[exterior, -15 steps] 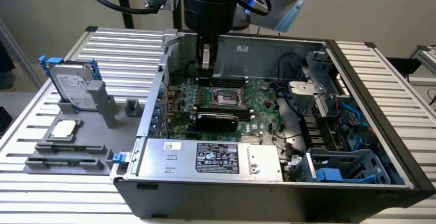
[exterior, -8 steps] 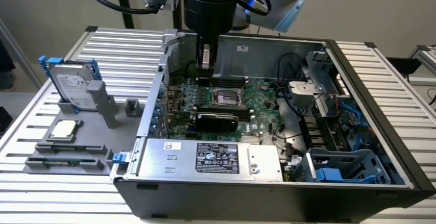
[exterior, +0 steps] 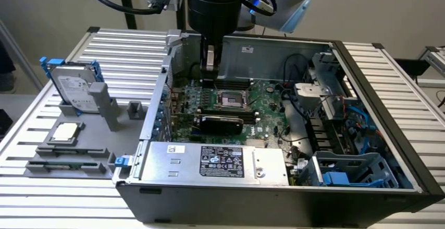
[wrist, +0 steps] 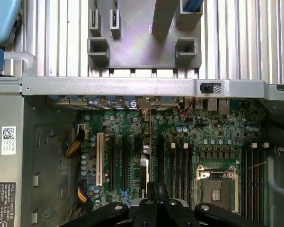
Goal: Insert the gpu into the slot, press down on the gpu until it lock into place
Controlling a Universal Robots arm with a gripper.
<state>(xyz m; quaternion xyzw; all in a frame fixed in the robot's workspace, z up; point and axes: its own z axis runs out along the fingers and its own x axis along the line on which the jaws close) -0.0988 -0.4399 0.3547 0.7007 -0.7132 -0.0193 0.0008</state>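
Observation:
The gpu point(exterior: 219, 120) stands on edge across the green motherboard inside the open computer case, black cover face toward the exterior view's front. From the wrist view it appears edge-on as a thin strip point(wrist: 144, 172). The card covers the slot, so I cannot make out the blue strip. My gripper point(exterior: 210, 75) hangs above the card and a little behind it. Its fingers point(wrist: 157, 191) are shut with nothing between them. They do not touch the card.
The CPU socket point(exterior: 233, 97) lies just behind the card. A silver power supply point(exterior: 208, 161) fills the front of the case point(exterior: 278, 203), with a blue drive cage point(exterior: 347, 174) beside it. On the exterior view's left stand a hard drive point(exterior: 73, 91) and grey fixtures point(wrist: 142, 45).

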